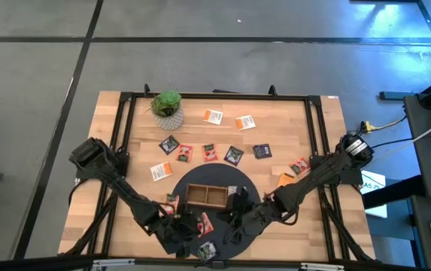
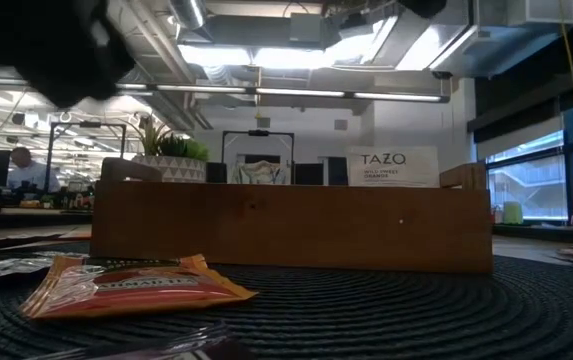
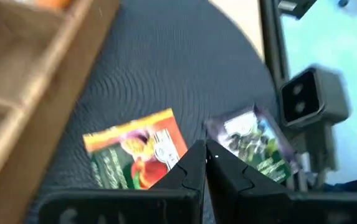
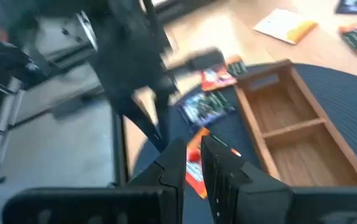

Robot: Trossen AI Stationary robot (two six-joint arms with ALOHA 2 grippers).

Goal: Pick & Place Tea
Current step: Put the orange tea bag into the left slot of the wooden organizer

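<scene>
The left gripper (image 1: 187,223) sits low over the near part of the dark round mat (image 1: 253,188), its fingers (image 3: 194,165) pressed together with nothing between them; just ahead of them an orange-red tea packet (image 3: 138,155) lies flat on the mat, and a purple-green packet (image 3: 253,142) lies beside it at the mat's near edge. A potted plant (image 1: 167,105) stands at the far left of the wooden table (image 1: 117,150), with more tea packets scattered across the far half: two white-orange ones (image 1: 213,116) near the plant and a row of darker ones (image 1: 234,155) between them and the mat. The wooden tray (image 1: 206,196) rests on the mat, its two compartments bare. To its right the right gripper (image 1: 239,214) hangs over the mat's near side; its fingers (image 4: 218,165) stand only slightly apart, and whether they pinch anything cannot be told. Another orange packet (image 1: 299,165) lies on the table at the right, beside the right arm.
</scene>
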